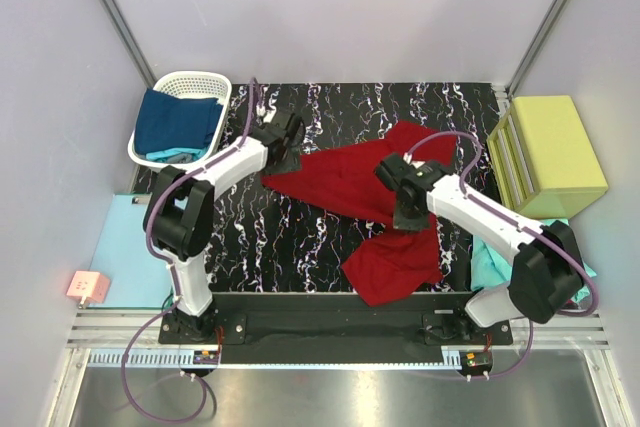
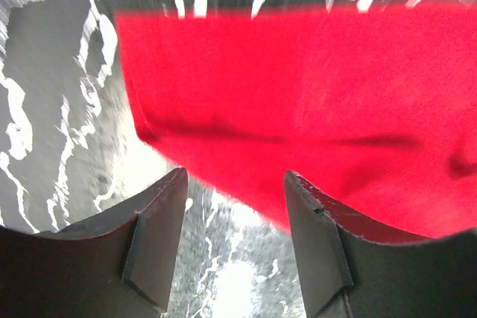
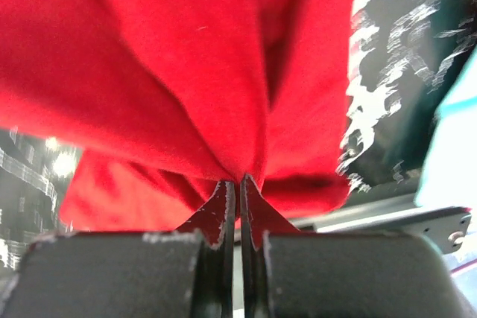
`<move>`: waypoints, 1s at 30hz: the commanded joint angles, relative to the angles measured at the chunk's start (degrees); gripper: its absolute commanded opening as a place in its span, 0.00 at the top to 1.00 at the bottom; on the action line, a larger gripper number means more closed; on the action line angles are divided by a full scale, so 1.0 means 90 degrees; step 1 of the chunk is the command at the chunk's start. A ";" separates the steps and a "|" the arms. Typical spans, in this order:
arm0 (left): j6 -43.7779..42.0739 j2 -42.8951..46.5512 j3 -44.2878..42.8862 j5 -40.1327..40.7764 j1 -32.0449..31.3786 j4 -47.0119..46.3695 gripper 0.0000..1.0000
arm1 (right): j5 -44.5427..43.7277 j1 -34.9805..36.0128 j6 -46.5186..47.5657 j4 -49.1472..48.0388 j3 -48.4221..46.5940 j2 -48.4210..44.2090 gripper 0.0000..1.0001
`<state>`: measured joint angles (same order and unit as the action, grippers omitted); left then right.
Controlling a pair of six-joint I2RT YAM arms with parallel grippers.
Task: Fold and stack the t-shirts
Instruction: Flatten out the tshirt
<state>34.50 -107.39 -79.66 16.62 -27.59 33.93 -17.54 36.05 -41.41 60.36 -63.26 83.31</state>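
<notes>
The red shirt (image 1: 350,182) sprawls crumpled across the middle of the black marbled table (image 1: 300,237), nowhere near folded yet. The right gripper (image 3: 240,184) is clamped tight on a bunched fold of it, cloth gathering into the closed tips, probably to lift and spread the fabric. That arm reaches inward, wrist bent down over the shirt. At the far-left corner, the left gripper (image 2: 235,210) hangs low, fingers apart, gripping nothing, the hem just ahead. Its arm stretches forward beside the basket (image 1: 190,79) of blue shirts (image 1: 178,122).
</notes>
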 commanded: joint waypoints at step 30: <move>-0.0504 -0.1319 -0.2116 -0.1777 -0.0645 -0.0040 0.41 | -0.0170 0.0067 0.0861 -0.0505 -0.2854 0.1349 0.23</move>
<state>30.46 -117.62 -96.23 4.62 -33.21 34.81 -17.37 37.85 -35.31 56.80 -88.47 95.37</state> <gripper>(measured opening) 0.591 0.769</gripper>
